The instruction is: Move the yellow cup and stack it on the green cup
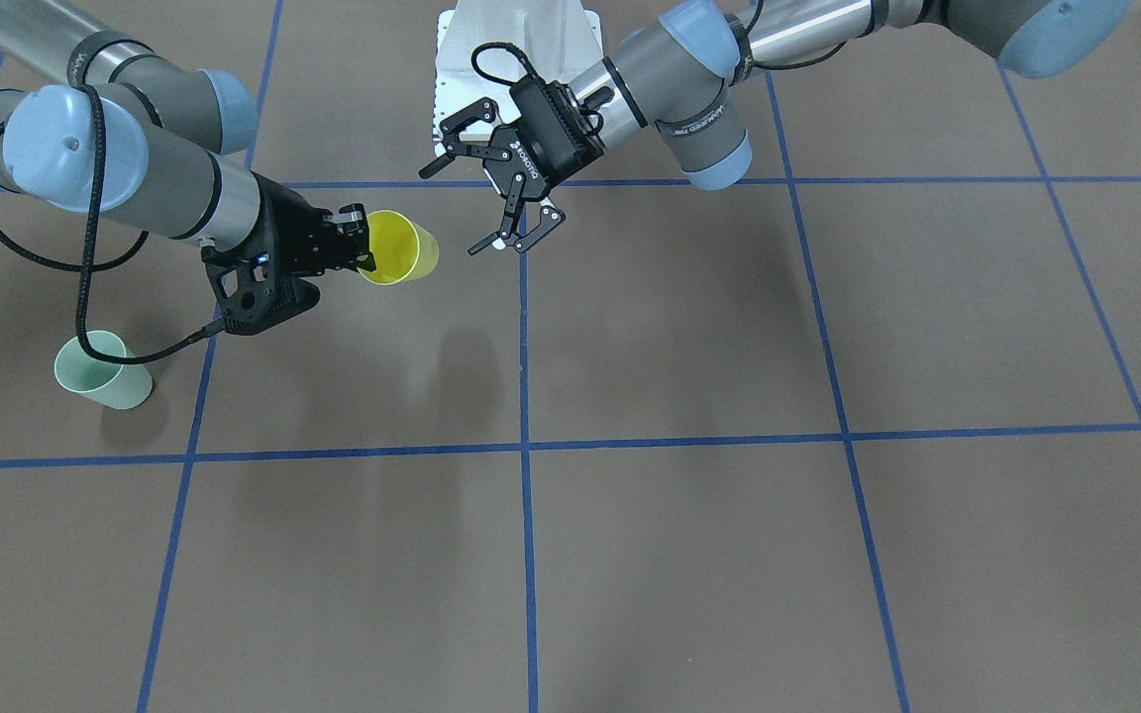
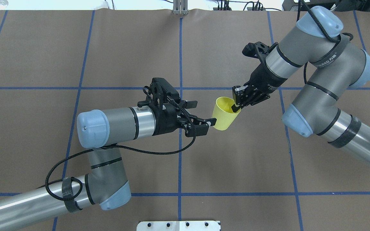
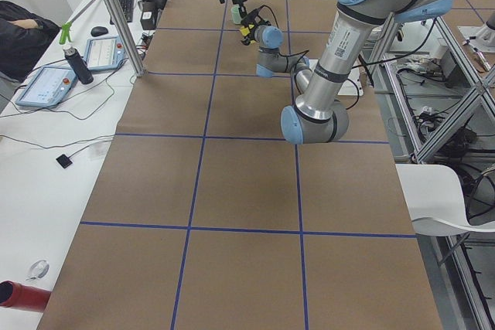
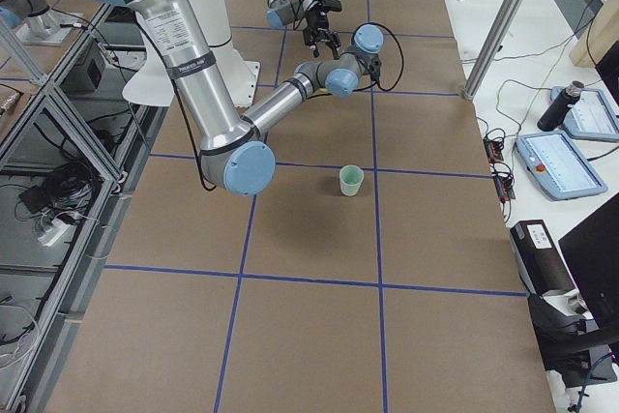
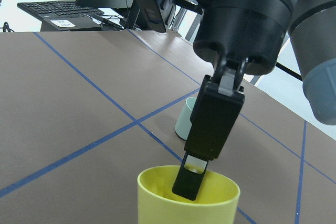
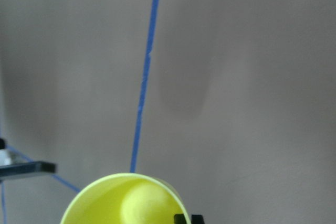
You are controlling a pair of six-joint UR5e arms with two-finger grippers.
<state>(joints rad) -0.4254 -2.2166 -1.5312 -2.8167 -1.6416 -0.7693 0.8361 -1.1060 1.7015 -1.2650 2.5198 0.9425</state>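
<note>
The left gripper [image 1: 454,208] stands with its jaws spread wide and nothing between them. It is near the yellow cup [image 2: 224,113], and the front view shows a gap between its fingers and the cup wall. That pose suits a hand-over: the left arm carries no load, so the cup's weight rests with the other arm alone.

The yellow cup hangs in the air over the middle of the table [image 1: 689,555], between the two grippers, mouth upward and somewhat tilted. Its shadow falls apart from it on the table, so it is lifted clear.

The right gripper [image 2: 237,107] is clamped on the cup's rim, one finger inside the mouth and one outside the wall. The left wrist view shows the inner finger reaching down into the cup. A rim pinch probably leaves the cup's base and lower wall free, which is what must slide into another cup.

The green cup [image 1: 105,374] stands upright on the table, well apart on the right arm's side, mouth open and unobstructed. The stacking is not yet done; the right arm is the one placed to do it.
</note>
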